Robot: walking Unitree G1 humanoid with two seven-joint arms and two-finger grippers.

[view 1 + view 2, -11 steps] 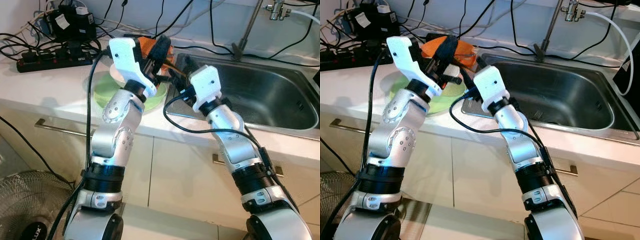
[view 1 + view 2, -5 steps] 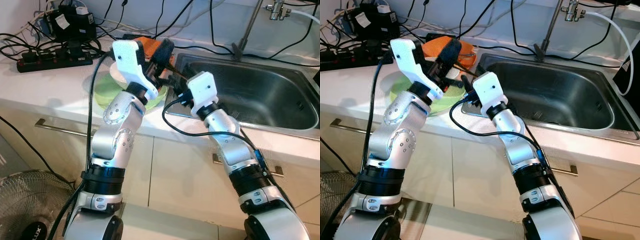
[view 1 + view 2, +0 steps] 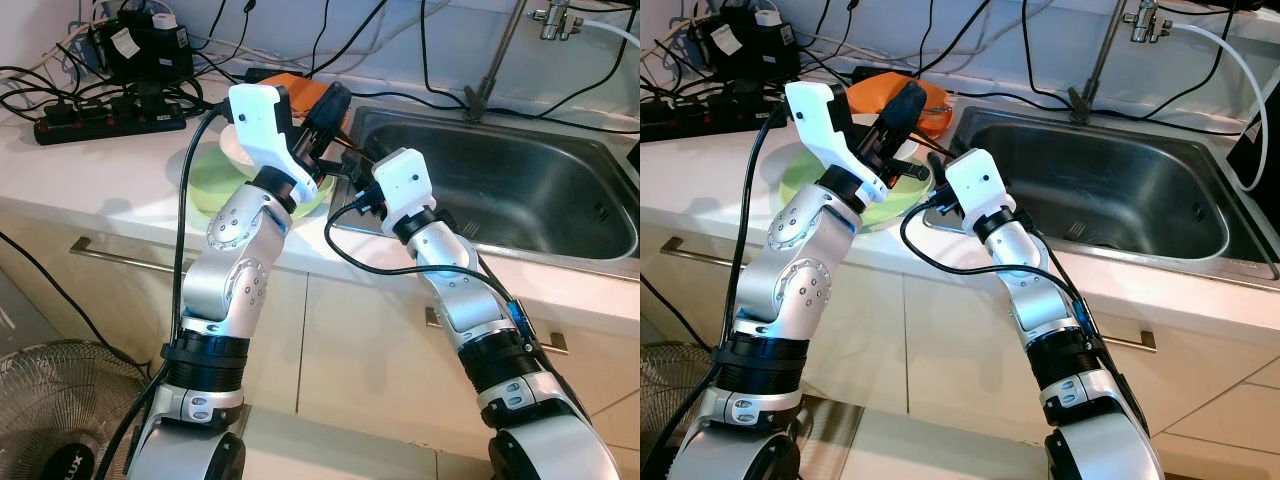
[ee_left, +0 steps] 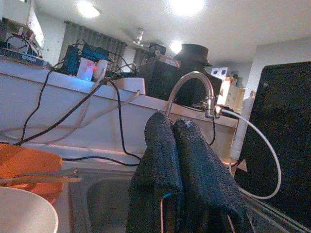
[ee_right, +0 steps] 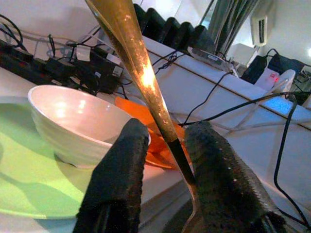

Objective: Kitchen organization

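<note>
A white bowl (image 5: pixel 77 121) sits on a light green plate (image 3: pixel 205 188) on the counter, left of the sink (image 3: pixel 520 190). Behind them lies an orange dish (image 3: pixel 300 88) with chopsticks (image 4: pixel 41 179) across it. My right gripper (image 5: pixel 167 131) is shut on a long golden utensil (image 5: pixel 141 68), held at the counter edge between the plate and the sink, close to the bowl. My left gripper (image 4: pixel 172 121) is shut with nothing in it. It hangs raised over the far side of the plate, near the orange dish.
A tall faucet (image 3: pixel 500 50) rises behind the steel sink. A black power strip (image 3: pixel 100 120) and a tangle of cables lie at the back left of the counter. A floor fan (image 3: pixel 50 430) stands low on the left. Cabinet fronts with handles run below the counter.
My right gripper has dipped a little with the utensil. My left gripper has shifted slightly right.
</note>
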